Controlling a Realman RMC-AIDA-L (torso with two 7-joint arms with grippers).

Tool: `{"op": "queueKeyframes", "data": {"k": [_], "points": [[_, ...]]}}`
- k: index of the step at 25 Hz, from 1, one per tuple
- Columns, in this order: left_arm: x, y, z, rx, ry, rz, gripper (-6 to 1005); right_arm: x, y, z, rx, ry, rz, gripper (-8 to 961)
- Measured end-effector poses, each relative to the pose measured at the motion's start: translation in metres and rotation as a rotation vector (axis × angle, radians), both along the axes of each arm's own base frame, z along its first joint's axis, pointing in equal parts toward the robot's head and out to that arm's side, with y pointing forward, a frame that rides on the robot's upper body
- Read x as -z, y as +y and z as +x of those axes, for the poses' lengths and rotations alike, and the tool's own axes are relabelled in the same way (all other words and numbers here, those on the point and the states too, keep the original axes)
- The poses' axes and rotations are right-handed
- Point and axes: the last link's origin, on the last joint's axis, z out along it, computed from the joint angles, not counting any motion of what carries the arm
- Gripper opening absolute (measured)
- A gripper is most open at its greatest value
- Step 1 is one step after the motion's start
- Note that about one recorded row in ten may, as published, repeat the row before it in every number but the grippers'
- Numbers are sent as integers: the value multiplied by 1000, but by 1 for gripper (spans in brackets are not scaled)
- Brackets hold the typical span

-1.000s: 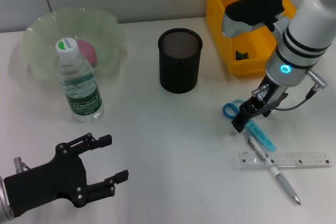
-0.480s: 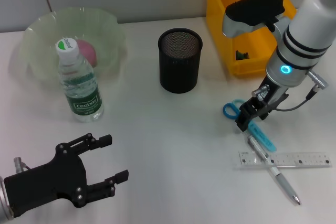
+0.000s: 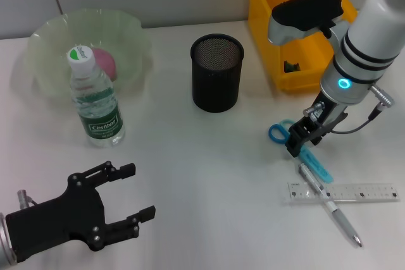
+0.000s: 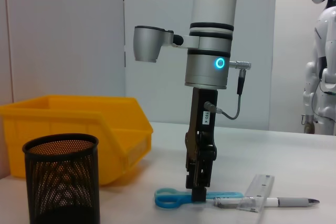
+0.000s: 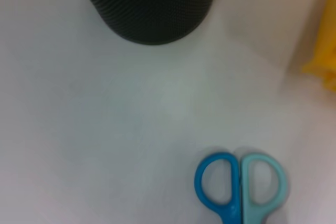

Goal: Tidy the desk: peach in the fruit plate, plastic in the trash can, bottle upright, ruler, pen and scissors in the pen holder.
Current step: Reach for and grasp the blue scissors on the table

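Note:
The scissors (image 3: 278,133) lie flat on the desk (image 3: 202,175), blue handles toward the pen holder (image 3: 217,73) and sheath toward the pen (image 3: 328,204) and ruler (image 3: 345,192), which cross each other. My right gripper (image 3: 296,146) points down at the scissors just behind the handles, tip at desk level (image 4: 198,195). The right wrist view holds the handles (image 5: 239,187) and the pen holder (image 5: 147,3). The peach (image 3: 105,62) sits in the fruit plate (image 3: 47,36). The bottle (image 3: 95,99) stands upright before it. A small dark scrap (image 3: 291,66), perhaps the plastic, lies in the trash can (image 3: 266,11).
My left gripper (image 3: 130,202) rests open and idle at the near left of the desk. A second white robot (image 4: 320,66) stands beyond the desk's far side in the left wrist view. Bare desk lies between the bottle, the pen holder and the scissors.
My right gripper has partly closed at the scissors and stays low on them. The scissors, pen, ruler and left arm have not moved.

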Motion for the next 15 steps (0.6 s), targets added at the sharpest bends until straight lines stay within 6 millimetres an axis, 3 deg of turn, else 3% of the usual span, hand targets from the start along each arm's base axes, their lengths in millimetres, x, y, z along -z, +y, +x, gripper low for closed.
{"op": "queueKeyframes", "data": {"k": [15], "points": [[0, 0, 0, 2, 1, 0, 784, 2, -1, 1, -3, -23, -17, 415]]}}
